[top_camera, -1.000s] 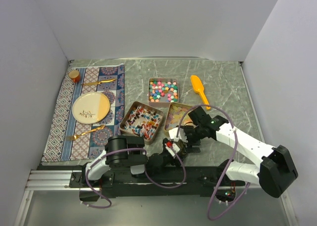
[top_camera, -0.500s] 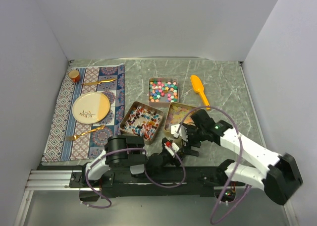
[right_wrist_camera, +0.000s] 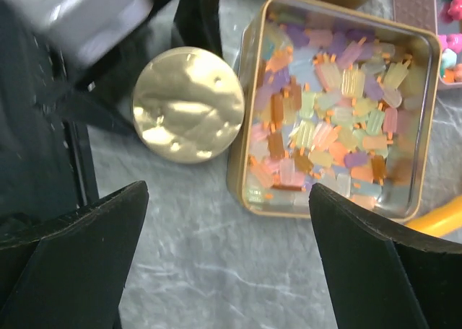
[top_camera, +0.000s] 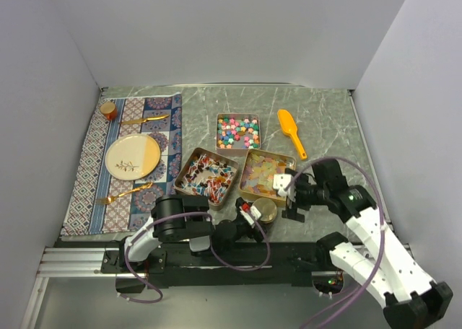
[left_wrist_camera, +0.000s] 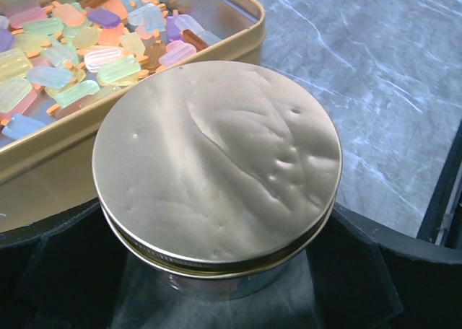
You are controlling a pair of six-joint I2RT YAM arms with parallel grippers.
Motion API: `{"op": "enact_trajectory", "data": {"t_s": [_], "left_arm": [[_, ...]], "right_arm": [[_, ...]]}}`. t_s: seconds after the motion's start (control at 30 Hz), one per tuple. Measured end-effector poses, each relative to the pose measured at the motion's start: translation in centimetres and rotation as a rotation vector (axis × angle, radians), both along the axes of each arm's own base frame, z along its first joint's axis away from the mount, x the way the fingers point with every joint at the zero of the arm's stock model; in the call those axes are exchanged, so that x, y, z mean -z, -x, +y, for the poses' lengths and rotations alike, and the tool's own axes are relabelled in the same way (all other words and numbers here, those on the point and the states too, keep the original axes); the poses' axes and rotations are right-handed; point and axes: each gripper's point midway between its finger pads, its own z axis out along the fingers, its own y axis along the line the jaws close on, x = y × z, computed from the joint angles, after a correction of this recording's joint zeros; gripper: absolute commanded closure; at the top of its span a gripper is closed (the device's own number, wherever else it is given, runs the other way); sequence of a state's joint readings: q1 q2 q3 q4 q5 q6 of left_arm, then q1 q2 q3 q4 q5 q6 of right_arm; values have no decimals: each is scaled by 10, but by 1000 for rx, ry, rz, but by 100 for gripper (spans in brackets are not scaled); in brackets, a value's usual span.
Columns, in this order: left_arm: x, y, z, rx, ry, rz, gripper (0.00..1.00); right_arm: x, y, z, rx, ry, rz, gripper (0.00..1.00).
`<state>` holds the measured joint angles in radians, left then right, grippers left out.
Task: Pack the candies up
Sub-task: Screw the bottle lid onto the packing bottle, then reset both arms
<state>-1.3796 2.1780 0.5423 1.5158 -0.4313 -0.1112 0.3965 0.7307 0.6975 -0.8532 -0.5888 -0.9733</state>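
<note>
Three square tins hold the candies: multicolour balls (top_camera: 238, 130), red-blue-white wrapped pieces (top_camera: 207, 176), and translucent pastel squares (top_camera: 266, 174), which also show in the right wrist view (right_wrist_camera: 336, 127) and the left wrist view (left_wrist_camera: 79, 55). My left gripper (top_camera: 251, 218) is open around a round gold tin (top_camera: 265, 211) with its lid on, which fills the left wrist view (left_wrist_camera: 216, 163) between the black fingers (left_wrist_camera: 375, 271). My right gripper (top_camera: 292, 196) is open and empty, just right of the round tin (right_wrist_camera: 189, 104), hovering over bare table in its wrist view (right_wrist_camera: 231, 271).
An orange scoop (top_camera: 291, 133) lies at the back right. A patterned placemat (top_camera: 90, 170) at the left carries a plate (top_camera: 133, 156), gold cutlery and a small cup (top_camera: 108, 110). Walls close in the table's left, back and right.
My right arm has pulled back to the right, off the round tin, uncovering it and the tin of translucent squares. The left gripper has stayed put.
</note>
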Motion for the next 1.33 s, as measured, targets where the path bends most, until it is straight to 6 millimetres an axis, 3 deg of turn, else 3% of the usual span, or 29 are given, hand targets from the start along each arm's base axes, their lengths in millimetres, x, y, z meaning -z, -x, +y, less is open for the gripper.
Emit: {"op": "enact_trajectory", "data": {"t_s": [0.13, 0.37, 0.53, 0.63, 0.77, 0.9, 0.97, 1.07, 1.2, 1.23, 1.33], "left_arm": [[-1, 4, 2, 37, -4, 3, 3], [-5, 17, 13, 75, -22, 12, 3], [-12, 35, 49, 92, -127, 77, 3], [-37, 41, 70, 96, -145, 108, 3], [-96, 30, 75, 72, -77, 102, 3], [-178, -18, 86, -48, 22, 16, 3], [-215, -48, 96, -130, 63, -31, 3], [-271, -111, 131, -332, 123, -75, 3], [-335, -209, 213, -660, 168, -111, 3], [-348, -234, 246, -760, 180, -113, 3], [-370, -276, 331, -980, 210, -109, 3]], "right_arm": [[-13, -11, 13, 22, -54, 39, 0], [-24, -13, 19, 77, -116, 57, 0], [-39, -26, 12, 216, -141, 35, 0], [-60, -39, 3, 346, -195, -37, 0], [-92, -67, -28, 657, -265, -135, 0], [-130, -95, -76, 1038, -318, -175, 0], [-142, -108, -90, 1175, -330, -159, 0], [-153, -122, -110, 1351, -361, -147, 0], [-161, -115, -134, 1528, -382, -141, 0], [-171, -113, -138, 1551, -406, -153, 0], [-205, -105, -150, 1596, -496, -205, 0]]}}
